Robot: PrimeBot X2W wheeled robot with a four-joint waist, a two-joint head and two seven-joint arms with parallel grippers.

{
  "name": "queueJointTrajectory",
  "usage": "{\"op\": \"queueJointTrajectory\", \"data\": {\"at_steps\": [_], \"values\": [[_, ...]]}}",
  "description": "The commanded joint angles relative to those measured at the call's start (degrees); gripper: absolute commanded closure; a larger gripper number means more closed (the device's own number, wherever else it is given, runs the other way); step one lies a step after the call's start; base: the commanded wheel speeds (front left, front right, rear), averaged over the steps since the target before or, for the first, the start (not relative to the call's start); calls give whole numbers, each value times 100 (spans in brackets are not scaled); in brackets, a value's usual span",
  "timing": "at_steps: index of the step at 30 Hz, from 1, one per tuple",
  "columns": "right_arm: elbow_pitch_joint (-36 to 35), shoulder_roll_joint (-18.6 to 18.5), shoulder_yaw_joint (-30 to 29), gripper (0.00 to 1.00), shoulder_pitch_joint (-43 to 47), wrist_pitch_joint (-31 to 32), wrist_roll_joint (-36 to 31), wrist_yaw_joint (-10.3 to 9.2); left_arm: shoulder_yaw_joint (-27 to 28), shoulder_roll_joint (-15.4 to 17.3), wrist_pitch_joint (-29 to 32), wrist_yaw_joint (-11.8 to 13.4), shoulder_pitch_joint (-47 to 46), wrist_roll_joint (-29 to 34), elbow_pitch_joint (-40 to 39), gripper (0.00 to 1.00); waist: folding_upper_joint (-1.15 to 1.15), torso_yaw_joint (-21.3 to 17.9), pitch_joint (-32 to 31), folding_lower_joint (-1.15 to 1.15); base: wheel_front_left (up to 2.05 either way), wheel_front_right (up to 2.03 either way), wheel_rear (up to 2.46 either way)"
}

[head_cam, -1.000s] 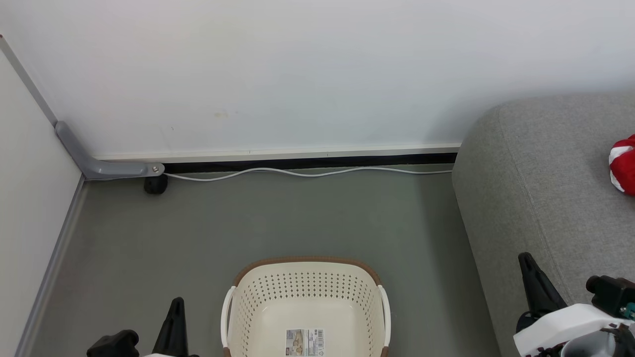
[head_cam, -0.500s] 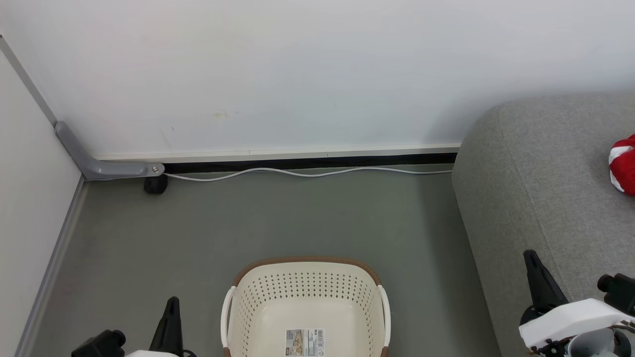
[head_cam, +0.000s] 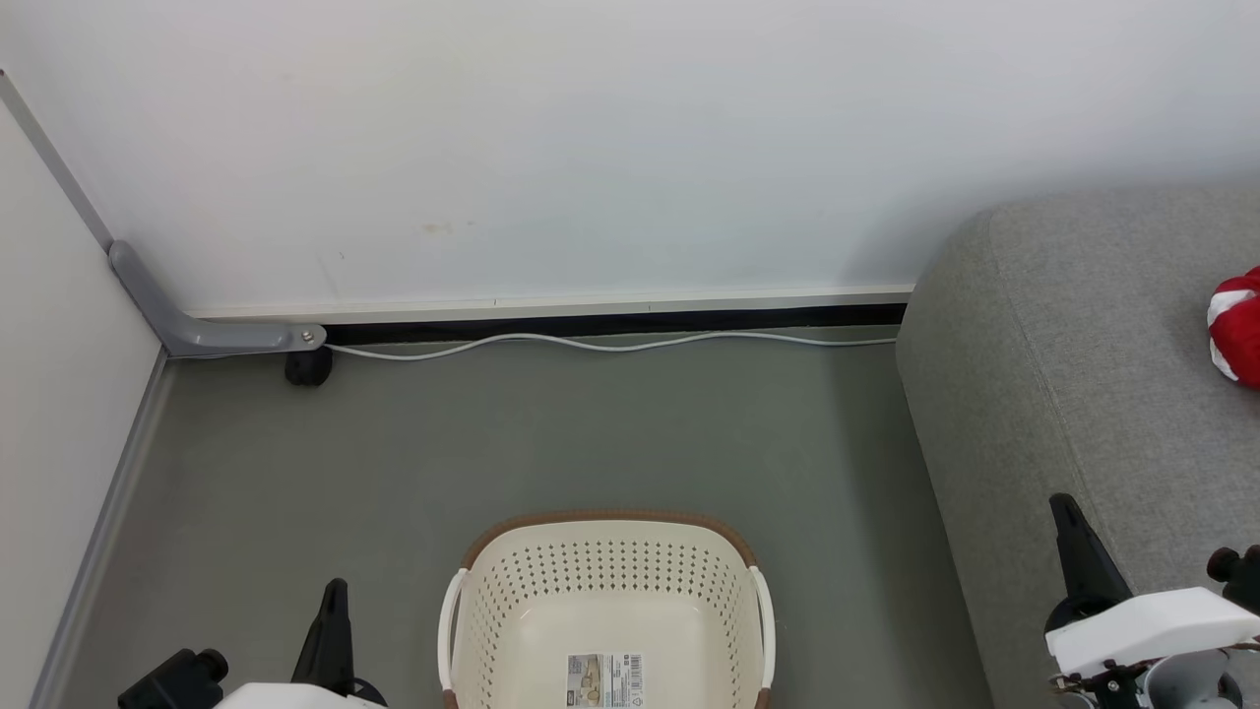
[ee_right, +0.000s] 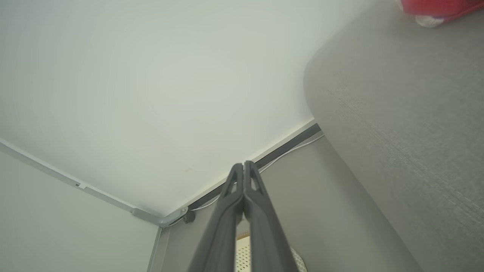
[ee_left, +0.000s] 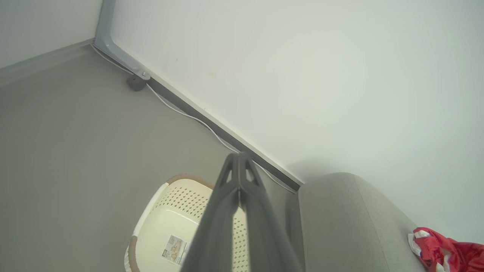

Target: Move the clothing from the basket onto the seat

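The basket stands on the grey floor near the robot, between its two arms, its bare bottom showing a paper label. The clothing lies bunched on the seat, far to the right. The left gripper hangs left of the basket and the right gripper over the seat's near edge, each with its fingers pressed together, tip to tip.

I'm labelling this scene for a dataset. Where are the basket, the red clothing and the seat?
basket [head_cam: 605, 576]: head view, far perforated wall.
clothing [head_cam: 1244, 345]: head view, red fabric at the right edge.
seat [head_cam: 1073, 325]: head view, bare grey upholstery near its rounded corner.
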Motion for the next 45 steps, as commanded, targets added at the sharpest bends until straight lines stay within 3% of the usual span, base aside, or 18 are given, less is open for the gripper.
{"op": "queueJointTrajectory", "data": {"at_steps": [1,45], "values": [[-204,-44,-44,100,-149,61,185,8,133,58,47,-59,-334,-185,-164,100,0,0,0,0,0,0,0],[-477,343,-677,100,-101,771,2450,14,538,81,772,-403,-674,-2740,-229,100,0,-7,-3,0,0,0,0]]}}
